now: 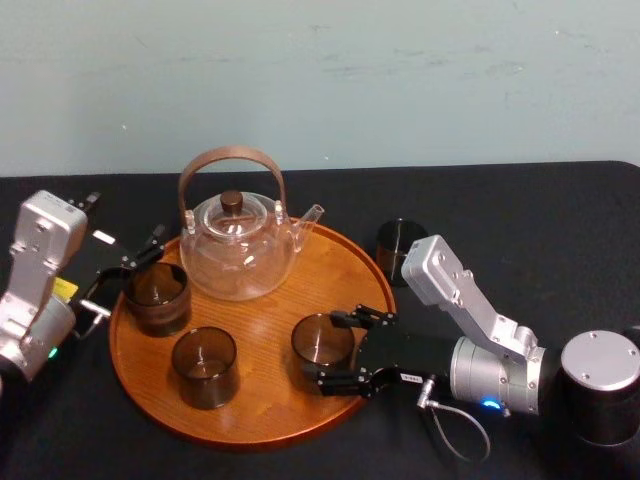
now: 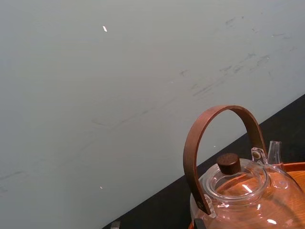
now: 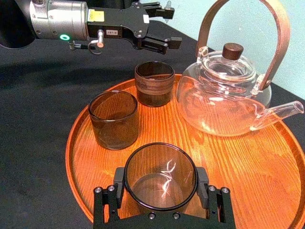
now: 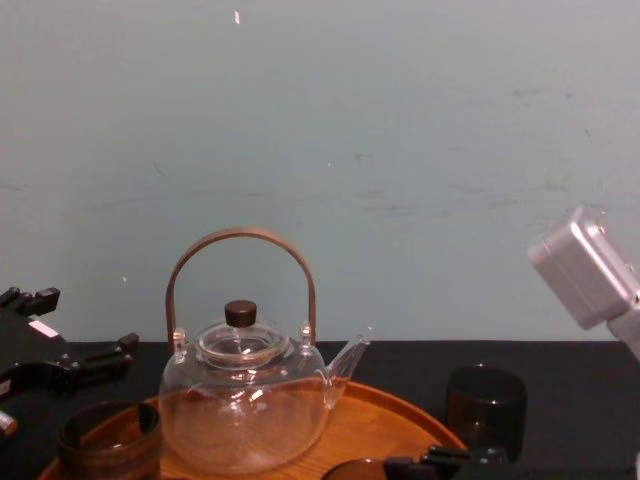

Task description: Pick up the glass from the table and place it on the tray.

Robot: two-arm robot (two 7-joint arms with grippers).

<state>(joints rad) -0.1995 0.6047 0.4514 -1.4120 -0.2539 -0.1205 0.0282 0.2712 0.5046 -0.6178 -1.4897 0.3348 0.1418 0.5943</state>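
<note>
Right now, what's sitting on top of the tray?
A glass teapot, two free-standing dark glasses, and a third glass standing between the open fingers of the right gripper; the left gripper is open near the tray's rim. The wood beneath them is bare.

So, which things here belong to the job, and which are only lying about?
Job: right gripper, open around the front-right glass on the tray; fourth glass on the table.
Lying about: teapot, left glass and front glass on the tray; left gripper, open, beside the left glass.
</note>
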